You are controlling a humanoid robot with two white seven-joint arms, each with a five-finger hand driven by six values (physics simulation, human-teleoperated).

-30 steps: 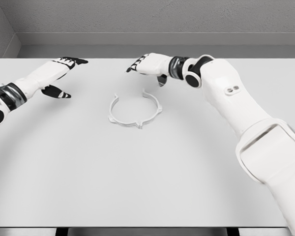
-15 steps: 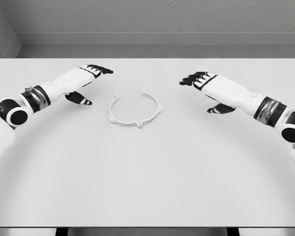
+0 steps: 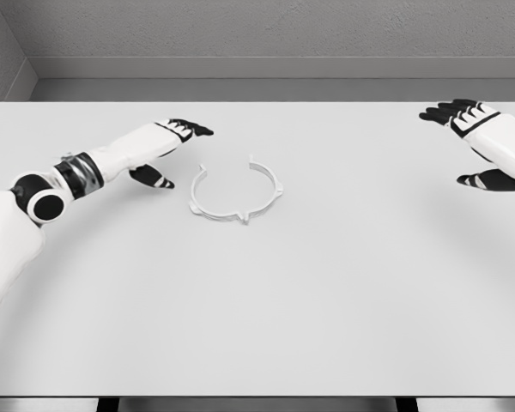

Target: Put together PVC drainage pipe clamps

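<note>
Clamp ring [image 3: 236,196] – one, on table [image 3: 257,300]; left hand [image 3: 167,142], right hand [image 3: 476,137] – both spread, empty

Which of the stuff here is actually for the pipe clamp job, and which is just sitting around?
For the job: the white clamp ring; the left hand near it, fingers open; the right hand far off to the right, open.

Just there: the white table. Nothing else is lying on it.
</note>
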